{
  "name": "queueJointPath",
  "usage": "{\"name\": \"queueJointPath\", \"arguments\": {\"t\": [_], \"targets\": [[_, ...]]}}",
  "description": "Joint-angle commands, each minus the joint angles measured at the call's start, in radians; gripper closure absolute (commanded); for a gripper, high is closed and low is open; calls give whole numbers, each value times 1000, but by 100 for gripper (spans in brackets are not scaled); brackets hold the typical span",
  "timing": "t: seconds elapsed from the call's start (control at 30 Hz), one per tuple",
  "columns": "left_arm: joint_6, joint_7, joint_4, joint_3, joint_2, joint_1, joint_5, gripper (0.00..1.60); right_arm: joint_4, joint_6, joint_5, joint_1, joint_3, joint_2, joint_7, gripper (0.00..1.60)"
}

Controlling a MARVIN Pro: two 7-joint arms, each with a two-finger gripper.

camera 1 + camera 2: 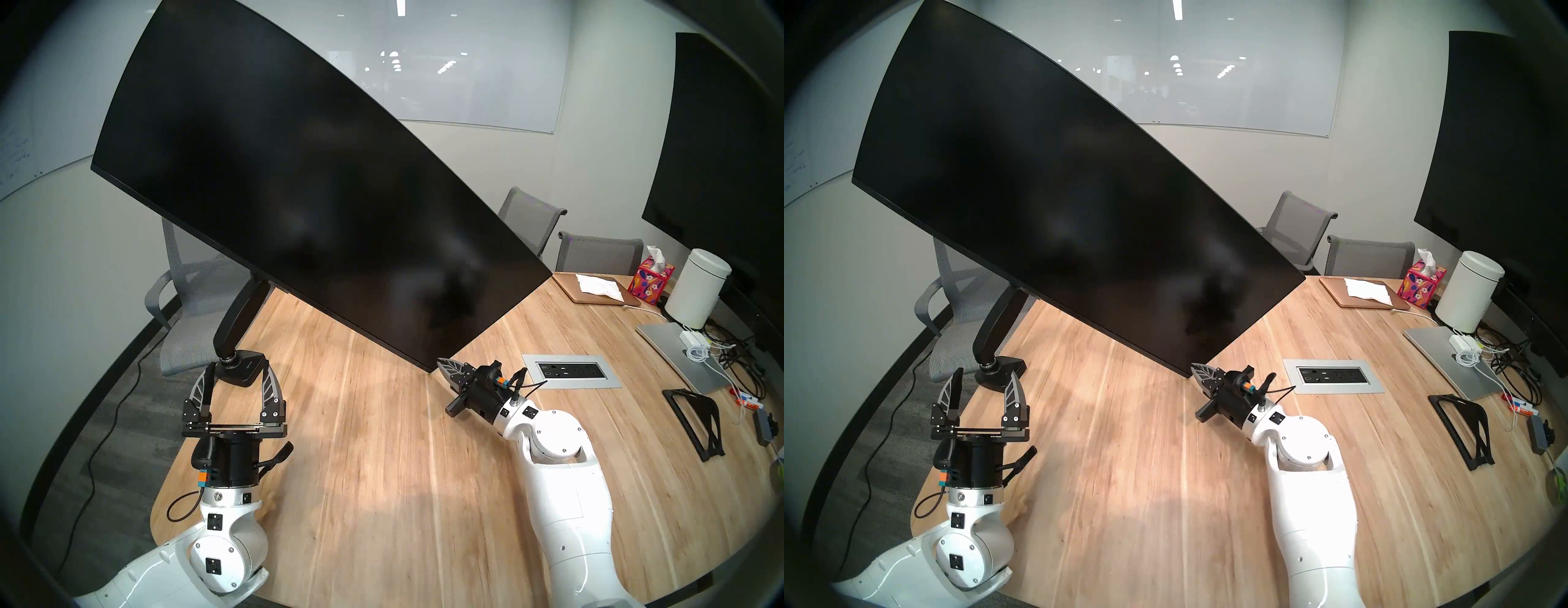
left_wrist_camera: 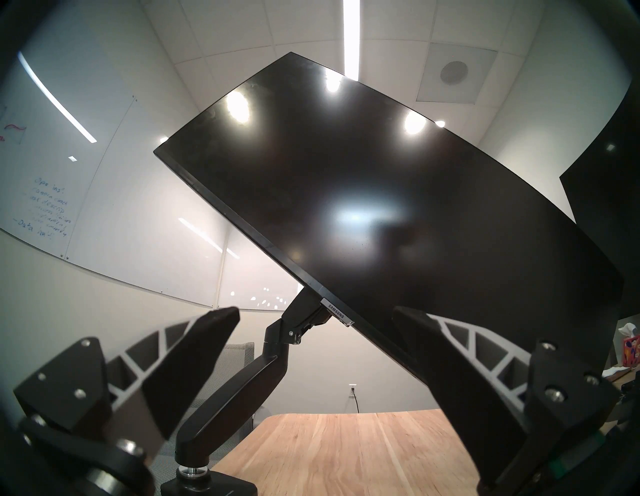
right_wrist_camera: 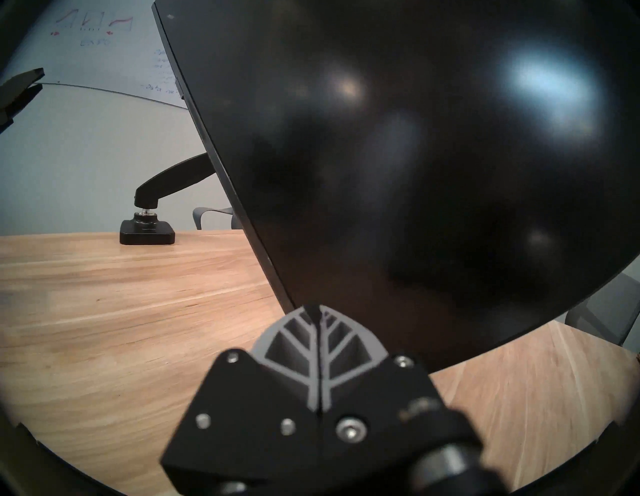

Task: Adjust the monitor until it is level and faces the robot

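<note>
Clearly tilted: monitor [image 1: 305,187] slopes down to the right over the wooden surface [image 1: 382,467], on one black mount arm [image 1: 237,318]. Top edge cut off by the head view; rear hidden. Right claw [image 1: 443,368] pressed together, tips at the monitor's lowest corner; cannot tell touching or just short. Left claw [image 1: 237,378] spread wide, empty, near the mount base [image 1: 244,369], well below the screen. Two claws total.
</note>
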Motion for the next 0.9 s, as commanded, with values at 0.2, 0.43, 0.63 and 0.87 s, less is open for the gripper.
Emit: {"name": "queueJointPath", "arguments": {"t": [0.2,0.43,0.63,0.87], "targets": [[-3,2,-13,-2,-2,-2,1,0,26,40,-12,61,-23,-27,-13,160],[-3,2,-13,-2,-2,-2,1,0,100,38,-42,114,-37,-24,-32,160],[-3,2,-13,-2,-2,-2,1,0,132,29,-53,133,-39,-26,-38,160],[-3,2,-13,-2,-2,-2,1,0,168,21,-77,161,-47,-25,-48,160]]}}
